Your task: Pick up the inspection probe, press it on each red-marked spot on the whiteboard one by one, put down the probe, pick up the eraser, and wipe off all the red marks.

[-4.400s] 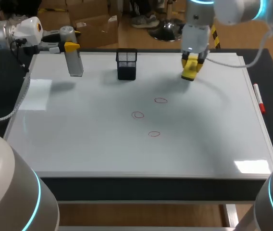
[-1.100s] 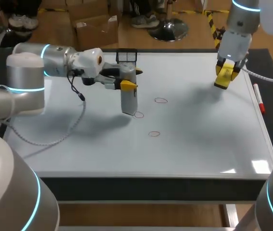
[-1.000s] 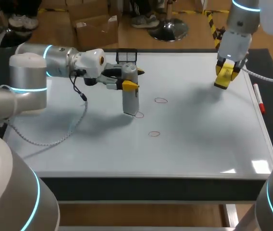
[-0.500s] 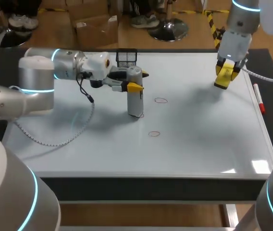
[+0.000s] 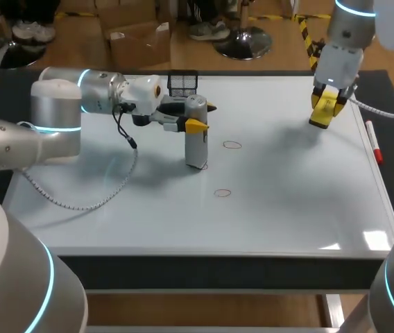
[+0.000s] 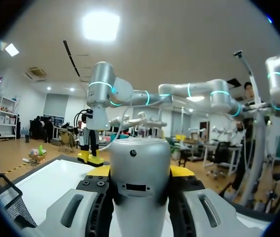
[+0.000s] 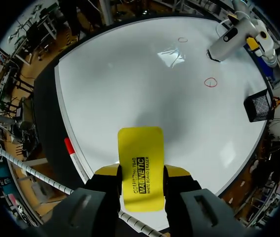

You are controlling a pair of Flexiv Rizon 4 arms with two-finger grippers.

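Left gripper (image 5: 202, 116) is clamped on the inspection probe (image 5: 196, 142), one yellow tip on each side of the grey body near its top. The left wrist view confirms it: the probe fills the gap between both fingers. The probe stands upright around mid-board, a bit left of centre. Its lower end looks to be down on the whiteboard (image 5: 287, 208), though we can't confirm actual contact from the head view.

We see two red marks clear of the probe:
- far red mark (image 5: 232, 145): just right of the probe, not touching it
- near red mark (image 5: 223, 193): closer to the front edge, right of the probe's foot and apart from it

Right gripper (image 5: 325, 111) is closed on the eraser (image 5: 321, 116). In the right wrist view the yellow block is pinched between the fingers from both sides and sticks out ahead of them. It hangs over the far right part of the whiteboard, well apart from the probe and from both marks. That view also takes in the probe and both marks far across the board.

Other items:
- black mesh basket (image 5: 180, 82): at the far edge, just behind the left gripper and partly hidden by it
- red marker (image 5: 372, 141): lying along the board's right edge, near the right gripper
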